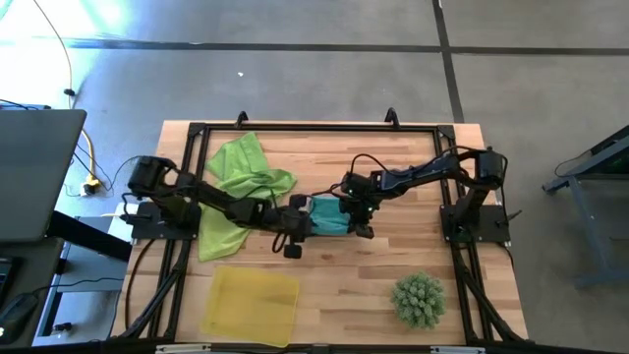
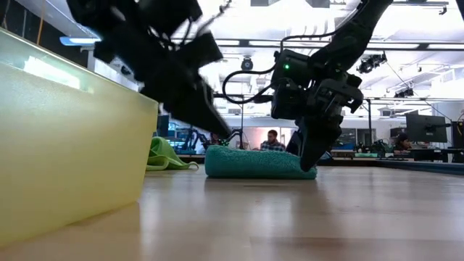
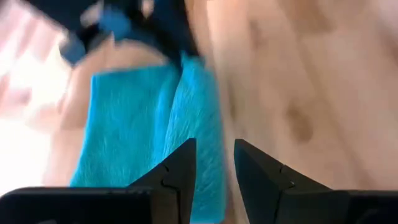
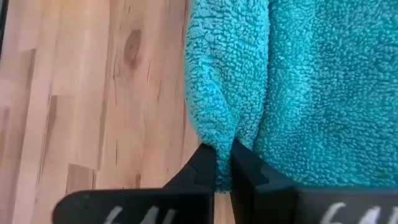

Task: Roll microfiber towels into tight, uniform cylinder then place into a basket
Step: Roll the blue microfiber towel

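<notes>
A teal towel (image 1: 329,216) lies partly rolled on the table's middle; it also shows in the low view (image 2: 257,163). My right gripper (image 4: 222,163) is shut on the towel at its right end (image 2: 308,163). My left gripper (image 3: 214,163) is open, low at the towel's left end (image 1: 295,234), with one finger over the towel's edge; whether it touches, I cannot tell. A green towel lies crumpled at the far left. The yellow basket (image 1: 251,305) stands at the near left, and its wall fills the left of the low view (image 2: 65,152). My right gripper pinches a rolled fold of the teal towel (image 4: 217,134) between its two fingers, at the towel's edge. The fingers come from above, pointing down, with their tips by the tabletop. The towel lies on the table.
A green plant-like ball (image 1: 420,300) sits at the near right. A black frame (image 1: 314,128) runs round the table. Bare wood lies between the basket and the ball. People and desks show in the room beyond the table (image 2: 272,141).
</notes>
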Controlling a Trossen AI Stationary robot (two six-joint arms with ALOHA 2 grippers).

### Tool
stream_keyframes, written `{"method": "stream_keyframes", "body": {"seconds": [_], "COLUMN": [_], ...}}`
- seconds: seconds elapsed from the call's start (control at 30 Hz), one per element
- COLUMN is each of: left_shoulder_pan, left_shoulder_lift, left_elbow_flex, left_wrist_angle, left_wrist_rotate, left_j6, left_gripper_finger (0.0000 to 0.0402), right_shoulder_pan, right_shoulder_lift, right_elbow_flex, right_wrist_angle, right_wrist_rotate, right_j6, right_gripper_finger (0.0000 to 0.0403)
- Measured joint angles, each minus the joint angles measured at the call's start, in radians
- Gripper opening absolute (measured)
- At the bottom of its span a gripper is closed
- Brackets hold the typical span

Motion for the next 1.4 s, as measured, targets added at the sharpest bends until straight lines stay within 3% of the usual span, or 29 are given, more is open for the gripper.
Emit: {"method": "stream_keyframes", "body": {"seconds": [0.33,0.77,0.97,1.2,1.4], "left_shoulder_pan": [0.005,-0.003,-0.022,-0.040,-0.011], "left_shoulder_lift": [0.106,0.104,0.104,0.114,0.138], "left_elbow_flex": [0.004,0.004,0.004,0.005,0.007], "left_wrist_angle": [0.007,0.055,0.049,0.046,0.031], "left_wrist_rotate": [-0.109,-0.081,0.003,-0.164,-0.173], "left_j6": [0.025,-0.076,-0.036,0.098,0.062], "left_gripper_finger": [0.0100,0.0098,0.0133,0.0173,0.0178], "right_shoulder_pan": [0.000,0.000,0.000,0.003,0.005], "right_shoulder_lift": [-0.001,-0.002,-0.003,-0.003,-0.003], "right_elbow_flex": [0.001,0.002,0.002,0.003,0.003], "right_wrist_angle": [0.006,0.011,0.012,0.015,0.016], "right_wrist_rotate": [0.002,0.005,0.005,0.008,0.009], "right_j6": [0.007,0.015,0.016,0.042,0.057], "right_gripper_finger": [0.0003,0.0003,0.0003,0.0003,0.0003]}}
